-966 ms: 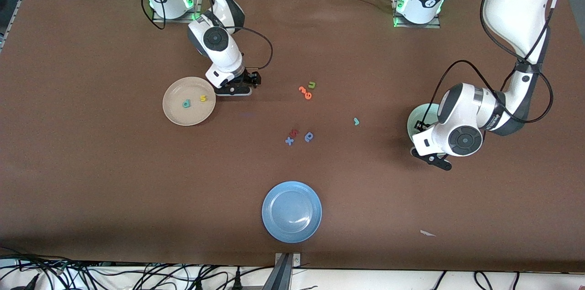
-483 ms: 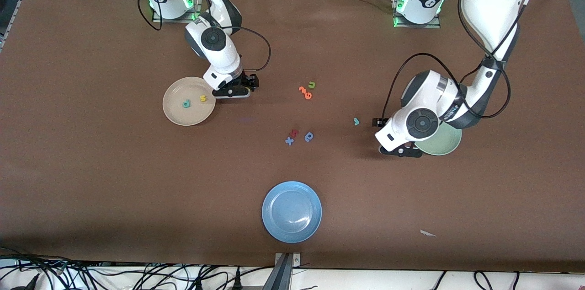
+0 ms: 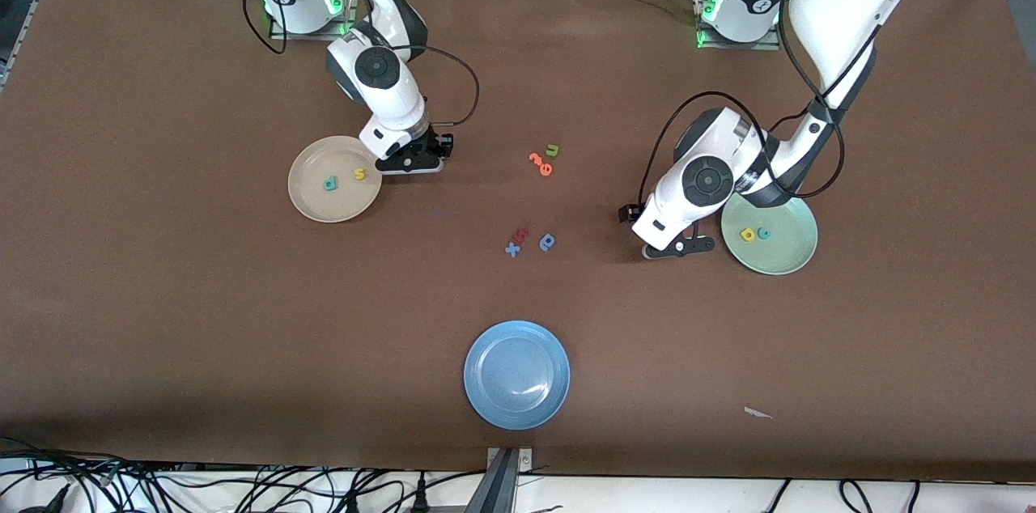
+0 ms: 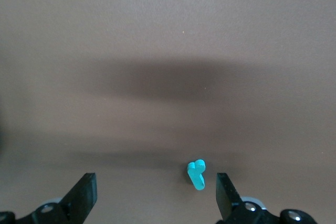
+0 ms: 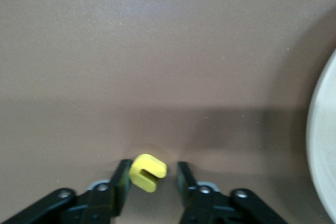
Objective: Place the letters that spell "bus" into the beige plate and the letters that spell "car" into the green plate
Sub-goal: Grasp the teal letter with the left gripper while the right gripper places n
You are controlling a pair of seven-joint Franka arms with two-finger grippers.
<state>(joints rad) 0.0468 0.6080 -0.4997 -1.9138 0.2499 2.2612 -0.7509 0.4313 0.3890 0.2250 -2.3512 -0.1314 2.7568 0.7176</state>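
The beige plate (image 3: 312,201) holds a teal d (image 3: 329,184) and a yellow s (image 3: 360,173). Beside it my right gripper (image 3: 411,165) is low over the table. In the right wrist view its jaws (image 5: 153,182) are narrowed round the yellow u (image 5: 148,172): one finger touches it and a small gap is left at the other. The plate's rim (image 5: 323,140) shows at that view's edge. The green plate (image 3: 781,258) holds a yellow a (image 3: 748,235) and a teal c (image 3: 763,234). My left gripper (image 3: 676,248) hangs open beside it, over the teal r (image 4: 196,174), which lies between its fingers.
Two orange letters (image 3: 538,163) and a green u (image 3: 552,150) lie mid-table. A blue x (image 3: 512,249), a red letter (image 3: 522,235) and a blue a-like letter (image 3: 547,242) lie nearer the front camera. The blue plate (image 3: 516,374) sits near the front edge.
My left arm swung off the green plate toward the middle, uncovering the a and c, and now covers the r. My right gripper's jaws narrowed round the u.
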